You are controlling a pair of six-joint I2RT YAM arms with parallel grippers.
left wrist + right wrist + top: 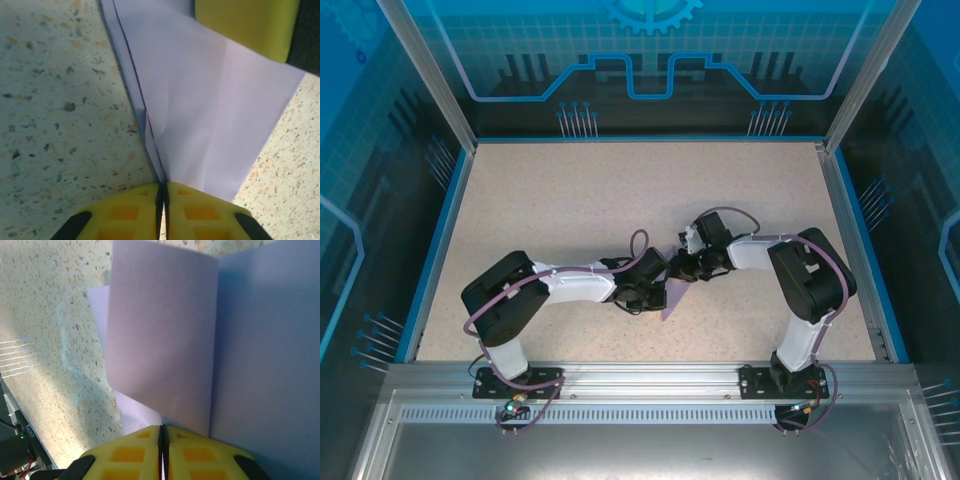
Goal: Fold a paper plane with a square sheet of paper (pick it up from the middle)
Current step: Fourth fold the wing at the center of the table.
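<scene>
Your left hand (162,192) is clenched on the lilac sheet (200,110). Its yellow fingertips pinch the near end of a crease that runs ahead and slightly left from them. Your right hand (162,432) is clenched too, nipping the same sheet just below a fold, with a lighter panel to the fold's left and a shaded panel to its right. The hands face each other closely, the partly folded sheet spanning between them. The speckled worktop (50,100) shows on either side of the left hand.

Robot lab cell, aluminium frame (428,75), blue printed walls (650,60)
</scene>
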